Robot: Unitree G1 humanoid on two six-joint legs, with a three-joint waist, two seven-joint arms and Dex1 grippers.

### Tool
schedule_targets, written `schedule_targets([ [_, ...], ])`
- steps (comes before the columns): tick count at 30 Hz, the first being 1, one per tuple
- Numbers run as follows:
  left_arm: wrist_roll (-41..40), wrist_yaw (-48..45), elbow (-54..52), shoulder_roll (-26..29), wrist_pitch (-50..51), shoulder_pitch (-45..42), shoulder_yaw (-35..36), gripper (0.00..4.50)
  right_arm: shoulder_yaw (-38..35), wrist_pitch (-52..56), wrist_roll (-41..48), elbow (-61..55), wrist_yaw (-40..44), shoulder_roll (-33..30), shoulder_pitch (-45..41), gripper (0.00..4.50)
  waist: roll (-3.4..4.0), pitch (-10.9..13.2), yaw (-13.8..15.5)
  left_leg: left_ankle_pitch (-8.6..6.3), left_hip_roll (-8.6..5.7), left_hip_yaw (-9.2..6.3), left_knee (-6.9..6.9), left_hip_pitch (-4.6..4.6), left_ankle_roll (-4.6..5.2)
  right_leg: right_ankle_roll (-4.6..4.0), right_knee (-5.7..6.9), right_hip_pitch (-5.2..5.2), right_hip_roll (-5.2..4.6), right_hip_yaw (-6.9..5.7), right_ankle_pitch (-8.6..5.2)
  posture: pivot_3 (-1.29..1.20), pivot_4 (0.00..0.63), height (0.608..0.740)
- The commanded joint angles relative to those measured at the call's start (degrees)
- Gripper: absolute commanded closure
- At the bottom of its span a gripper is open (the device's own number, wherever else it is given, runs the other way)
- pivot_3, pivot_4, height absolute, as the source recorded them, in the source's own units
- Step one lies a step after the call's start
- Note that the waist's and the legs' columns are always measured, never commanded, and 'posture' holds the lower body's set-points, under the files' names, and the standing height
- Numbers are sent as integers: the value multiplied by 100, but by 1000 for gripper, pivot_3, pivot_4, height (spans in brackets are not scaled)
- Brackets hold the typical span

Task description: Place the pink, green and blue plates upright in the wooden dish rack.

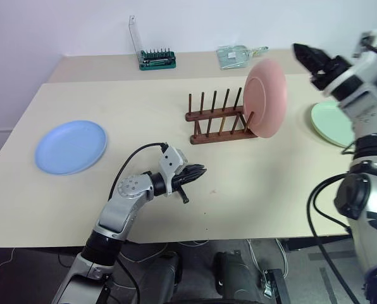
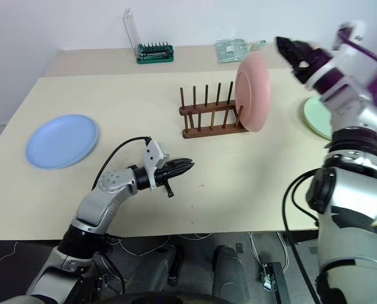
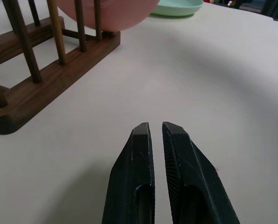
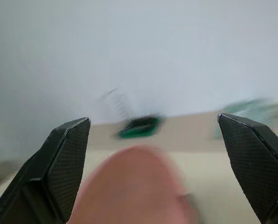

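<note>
Your wooden dish rack [image 1: 219,118] sits near the middle of the beige table [image 1: 252,190], its rows of thin pegs standing up from two dark rails. The pink plate [image 1: 265,98] stands upright on edge at the rack's right end, its lower rim down between the last pegs and its underside turned toward the rack's other pegs. The rest of the slots are unfilled.

The green plate [image 1: 331,123] lies flat on the table to the right of the rack, partly behind your right arm. The blue plate [image 1: 71,146] lies flat well to the left, near the table's left edge.

Your right gripper [image 1: 307,58] is raised above and to the right of the pink plate, clear of it; its two black fingers [image 4: 69,158] are spread wide with nothing between them. Your left gripper [image 1: 196,172] hovers low over the table in front of the rack, its fingers [image 3: 136,172] pressed nearly together on nothing.

At the far edge of the table you can see a green tool holder [image 1: 157,60] with a clear lid, and beside it a clear packet [image 1: 234,56].
</note>
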Motion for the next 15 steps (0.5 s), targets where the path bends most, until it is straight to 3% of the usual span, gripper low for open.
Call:
schedule_targets([
  [1, -72, -45, -196, -9, -54, -53, -45, 4122, 214, -565, -560, 48, -284, -263, 116, 55, 0, 0, -24, -1, 0, 3, -1, 0, 1, 0, -1, 0, -1, 2, 0, 0, 150, 740],
  [6, -42, -33, -167, -58, -82, -48, -119, 4122, 421, -584, -654, -771, -111, 23, 700, 55, 7, -3, -194, -1, 10, 13, -1, 6, 2, 0, 4, 0, 2, 7, 0, 0, 150, 740],
  [10, -70, -3, -179, -79, -59, -65, -133, 4122, 397, -523, -677, -1075, -124, -14, 963, 55, 21, 2, -159, 1, 7, 16, 2, 5, 2, 1, 11, -5, 2, 11, 0, 0, 150, 740],
  [15, -90, 13, -222, -37, -50, -5, -117, 4122, 314, 144, -199, -1975, 952, -402, 1698, 55, 19, 1, -77, -1, 5, 8, 5, 5, 3, 2, 4, 4, 3, 9, 1, 0, 150, 740],
])
